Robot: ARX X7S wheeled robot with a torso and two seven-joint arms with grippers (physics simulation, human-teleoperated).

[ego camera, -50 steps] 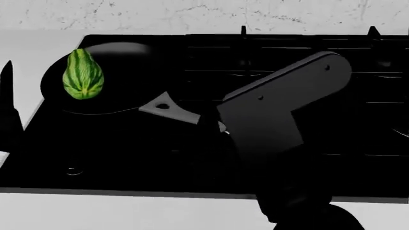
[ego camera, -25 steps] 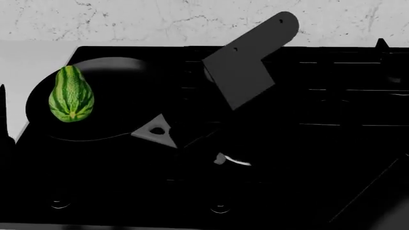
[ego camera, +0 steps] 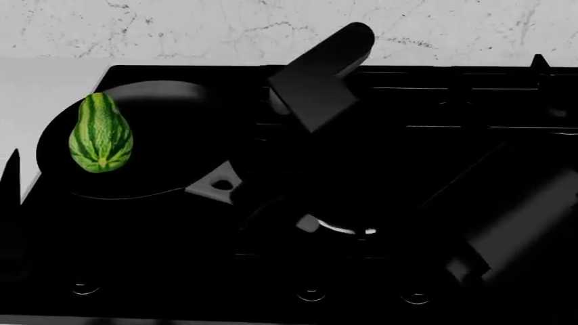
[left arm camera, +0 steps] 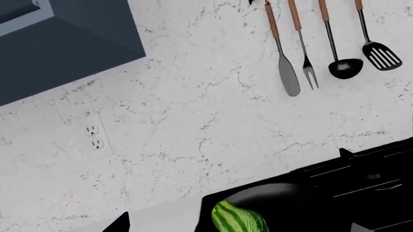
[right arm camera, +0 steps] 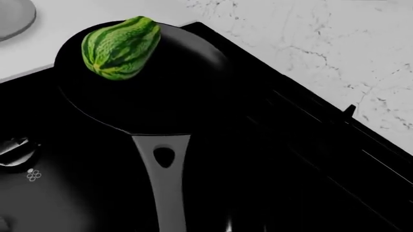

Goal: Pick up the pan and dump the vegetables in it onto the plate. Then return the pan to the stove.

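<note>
The black pan (ego camera: 153,145) sits on the stove (ego camera: 434,101) at its left end, with the striped green vegetable (ego camera: 100,133) lying on its left side. The grey handle bracket (ego camera: 219,187) points toward my right gripper (ego camera: 280,210), which hovers over the black handle and hides it. In the right wrist view the pan (right arm camera: 161,82), vegetable (right arm camera: 119,47) and bracket (right arm camera: 162,166) run straight toward the jaws, which are lost in black. An edge of the light-grey plate (right arm camera: 9,17) shows on the counter beyond the pan. One fingertip (left arm camera: 121,223) of my left gripper shows, well off centre.
The stove's knobs (ego camera: 312,294) line its front edge. White counter (ego camera: 36,81) lies left of the stove, with a marble backsplash (ego camera: 181,27) behind. Utensils (left arm camera: 322,48) hang on the wall, and a socket (left arm camera: 94,137) is set into it.
The head view shifted closer to the stove a second ago. Since then my right arm's wrist link has turned and its forearm has come in from the right. The pan and vegetable have not moved.
</note>
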